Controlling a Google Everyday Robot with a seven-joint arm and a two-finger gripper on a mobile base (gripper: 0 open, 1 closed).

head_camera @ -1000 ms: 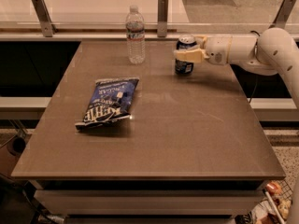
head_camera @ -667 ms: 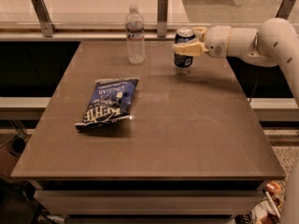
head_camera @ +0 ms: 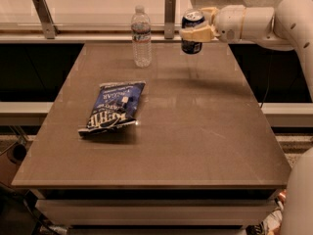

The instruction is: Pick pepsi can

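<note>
The pepsi can (head_camera: 191, 32), dark blue with a silver top, is upright in the air above the far right part of the brown table (head_camera: 195, 131). My gripper (head_camera: 197, 28) reaches in from the right on a white arm and is shut on the can, with pale fingers (head_camera: 195, 34) across its side. The can's base hangs clear of the tabletop.
A clear plastic water bottle (head_camera: 141, 35) stands at the table's far edge, left of the can. A flat blue chip bag (head_camera: 114, 107) lies left of the middle. A rail with metal posts (head_camera: 170, 16) runs behind the table.
The gripper has lifted the pepsi can off the table and carried it up and slightly left.
</note>
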